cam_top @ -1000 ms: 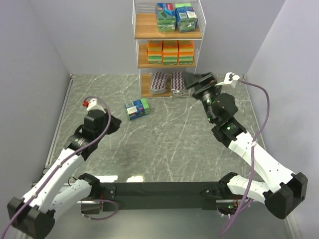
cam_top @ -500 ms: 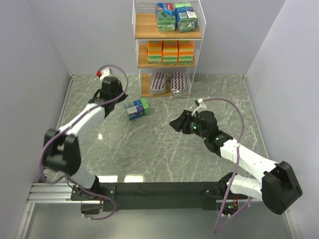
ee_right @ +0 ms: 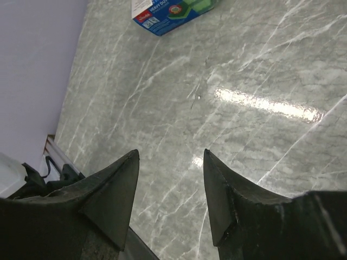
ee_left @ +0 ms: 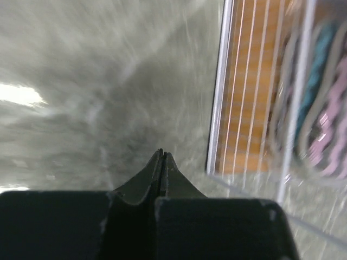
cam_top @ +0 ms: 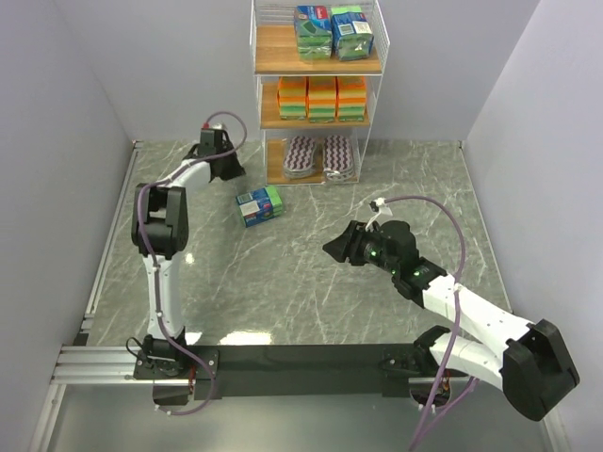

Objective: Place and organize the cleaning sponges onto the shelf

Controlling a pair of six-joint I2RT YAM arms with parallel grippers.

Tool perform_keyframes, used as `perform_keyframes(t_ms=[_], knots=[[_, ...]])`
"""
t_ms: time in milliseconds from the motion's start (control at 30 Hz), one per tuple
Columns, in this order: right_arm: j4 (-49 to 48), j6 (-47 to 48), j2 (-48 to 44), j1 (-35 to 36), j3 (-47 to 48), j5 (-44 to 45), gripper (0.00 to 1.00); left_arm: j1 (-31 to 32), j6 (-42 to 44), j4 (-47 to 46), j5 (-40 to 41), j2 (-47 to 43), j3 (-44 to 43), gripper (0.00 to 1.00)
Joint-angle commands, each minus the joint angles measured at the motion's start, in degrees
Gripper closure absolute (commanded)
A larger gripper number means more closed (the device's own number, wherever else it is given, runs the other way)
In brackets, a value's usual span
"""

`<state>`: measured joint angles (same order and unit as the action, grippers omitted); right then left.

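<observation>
the left gripper (ee_left: 161, 158) is pressed fully shut, finger against finger, with nothing held. it hangs low over the table (cam_top: 311, 282) at the far left, just beside the left side of the shelf (cam_top: 273, 49) at its bottom tier. its wrist view is blurred, but the white wire frame and brown bottom board show just right of the tips; whether they touch the frame cannot be told. the right gripper (ee_right: 171, 157) has its jaws partly spread and empty, with bare marble between them. it sits above the table right of centre, pointing left. the shelf stands at the far wall, in the middle. two blue-green packs (cam_top: 332, 31) stand side by side on its top tier, three orange stacks (cam_top: 322, 98) sit in a row on the middle tier, and two striped pads (cam_top: 320, 156) lie side by side on the bottom tier. one more blue-green pack (cam_top: 259, 205) lies flat on the table, near and a little left of the shelf's foot. it is near the left gripper, on its near right, and well apart from the right gripper, to that gripper's far left. neither gripper touches it.
</observation>
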<state>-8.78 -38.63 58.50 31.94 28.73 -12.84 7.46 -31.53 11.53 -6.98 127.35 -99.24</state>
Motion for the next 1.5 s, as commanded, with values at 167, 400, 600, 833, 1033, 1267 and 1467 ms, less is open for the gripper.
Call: perform_keyframes(t_ms=[167,400,600,833,1033,1267,1467], knots=[[-0.6,0.6,-0.3,-0.2,0.1,-0.1,0.42,2.7,4.3,1.6,-15.9,-1.9,4.2,0.99],[-1.0,0.5,1.9,-0.2,0.2,-0.2,0.41,5.6,4.5,-0.8,-18.3,-7.0,14.7,0.99],[-1.8,-0.1,2.4,-0.2,-0.5,0.4,0.41,8.4,1.0,-3.6,-18.9,-13.6,22.3,0.99],[-0.5,0.6,3.3,-0.2,0.1,1.8,0.4,13.2,-3.4,-8.8,-20.3,-20.6,30.8,0.99],[0.2,0.1,3.0,-0.1,-0.2,4.4,0.35,13.0,-7.5,-5.4,2.5,-35.6,34.3,0.99],[1.0,-0.6,3.8,-0.2,0.6,6.4,0.26,13.2,-13.2,-1.2,6.8,-44.1,36.4,0.88],[2.0,-0.3,2.8,-0.2,0.0,8.1,0.21,16.6,-24.9,-5.1,10.6,-53.5,50.8,0.65]])
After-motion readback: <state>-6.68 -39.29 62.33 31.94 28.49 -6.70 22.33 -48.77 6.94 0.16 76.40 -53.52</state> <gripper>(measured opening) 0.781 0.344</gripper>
